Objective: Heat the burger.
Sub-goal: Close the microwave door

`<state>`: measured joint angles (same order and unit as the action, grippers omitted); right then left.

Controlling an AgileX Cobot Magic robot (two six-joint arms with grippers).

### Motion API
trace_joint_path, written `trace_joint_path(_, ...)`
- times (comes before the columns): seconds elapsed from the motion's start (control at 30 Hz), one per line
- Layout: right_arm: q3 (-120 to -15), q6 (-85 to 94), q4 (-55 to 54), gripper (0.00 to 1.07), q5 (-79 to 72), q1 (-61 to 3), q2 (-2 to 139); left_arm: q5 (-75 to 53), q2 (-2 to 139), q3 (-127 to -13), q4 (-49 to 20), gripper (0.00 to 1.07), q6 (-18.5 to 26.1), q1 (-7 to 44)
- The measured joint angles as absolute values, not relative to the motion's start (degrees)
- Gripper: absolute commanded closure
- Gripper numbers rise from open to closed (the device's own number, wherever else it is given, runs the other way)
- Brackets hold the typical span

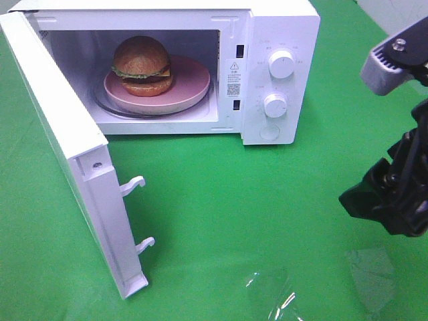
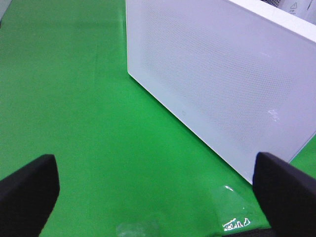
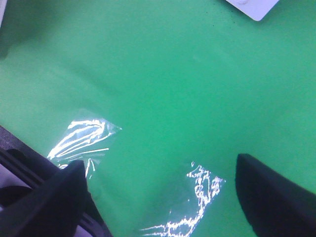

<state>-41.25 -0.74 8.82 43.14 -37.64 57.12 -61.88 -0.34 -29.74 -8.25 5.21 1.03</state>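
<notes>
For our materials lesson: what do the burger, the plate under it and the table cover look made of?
Burger: likely a plastic model; its surface has a dull sheen. Plate: smooth pink, ceramic or plastic, unclear which. Table cover: matte green, cloth-like, hardly any glare.

Bright, even light falls from overhead on the green cloth, leaving only faint, soft shadows under the microwave and its open door. The white casing looks nearly washed out. The burger bun carries a dull sheen. Clear plastic film throws hard white glare. In the wrist views the left gripper and right gripper are blurred black shapes.
</notes>
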Motion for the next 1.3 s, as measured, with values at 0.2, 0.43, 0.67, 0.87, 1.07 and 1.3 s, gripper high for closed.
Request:
trace_joint_path(0.2, -41.3, -2.1, 8.8, 0.31, 48.0, -37.6, 54.2, -61.9, -0.3, -29.7, -8.3, 0.08, 5.2, 1.0)
trace_joint_path(0.43, -40.0, -2.1, 8.7, 0.31, 51.1, -37.6, 49.2, -61.9, -0.3, -29.7, -8.3, 0.08, 5.2, 1.0)
trace_joint_path(0.67, -37.1, -2.2, 8.6, 0.31, 52.3, -35.1, 38.8, -61.9, -0.3, -29.7, -8.3, 0.08, 5.2, 1.0)
trace_joint_path(0.87, -36.5, -3.0, 8.7, 0.31, 56.0, -25.2, 28.9, -61.9, -0.3, -29.7, -8.3, 0.08, 5.2, 1.0)
trace_joint_path(1.07, -35.0, -6.4, 7.6, 0.31, 57.3, -20.6, 20.8, -61.9, -0.3, -29.7, -8.3, 0.08, 5.2, 1.0)
trace_joint_path(1.3, -30.0, -6.8, 7.2, 0.31, 57.5, -14.2, 11.9, -61.9, -0.3, -29.7, -8.3, 0.08, 5.2, 1.0)
